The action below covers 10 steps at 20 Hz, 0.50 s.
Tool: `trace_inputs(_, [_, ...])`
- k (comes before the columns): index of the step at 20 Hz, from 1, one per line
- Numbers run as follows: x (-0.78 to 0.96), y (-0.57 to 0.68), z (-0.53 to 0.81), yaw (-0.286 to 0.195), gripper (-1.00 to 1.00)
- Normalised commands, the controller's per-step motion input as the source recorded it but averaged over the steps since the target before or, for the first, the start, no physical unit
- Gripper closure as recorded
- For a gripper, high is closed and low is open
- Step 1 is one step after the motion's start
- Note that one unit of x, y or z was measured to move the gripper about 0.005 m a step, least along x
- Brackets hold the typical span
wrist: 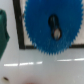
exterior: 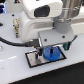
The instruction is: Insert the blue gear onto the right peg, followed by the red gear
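The blue gear (exterior: 50, 53) lies flat on the grey plate, lower centre of the exterior view; in the wrist view its toothed disc (wrist: 54, 26) fills the upper right, a dark pin showing in its hub hole

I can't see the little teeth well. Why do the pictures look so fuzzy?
Exterior view: small and soft, so the blue gear is a blob under the gripper. Wrist view: close up, its teeth blur at the rim, and bright glare streaks cross the white table.
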Motion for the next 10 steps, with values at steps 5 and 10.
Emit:
trace_inputs(5, [-0.85,0.10,0.11,0.000,-1.00])
trace_inputs(10, [-0.79,0.34,-0.04,0.000,-1.00])
